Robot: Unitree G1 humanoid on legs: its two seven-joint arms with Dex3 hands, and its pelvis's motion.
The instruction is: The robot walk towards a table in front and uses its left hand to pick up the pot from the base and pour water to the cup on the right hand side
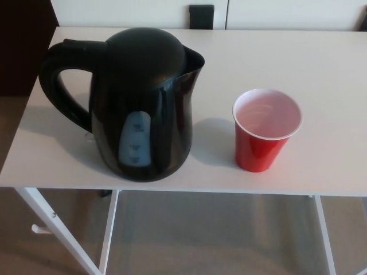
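A black electric kettle (140,103) stands upright on the left half of the white table (321,63). Its handle (60,86) points to the left and its spout to the right. A pale blue water window (135,144) faces me. Its base is hidden under its body. To its right stands a red cup (265,129) with a white inside, upright and apart from the kettle. Neither of my hands shows in the head view.
The table's front edge (229,190) runs across the lower picture, with white legs (51,226) and floor below. A dark object (202,16) stands behind the table's far edge. A dark panel (23,46) is at the upper left.
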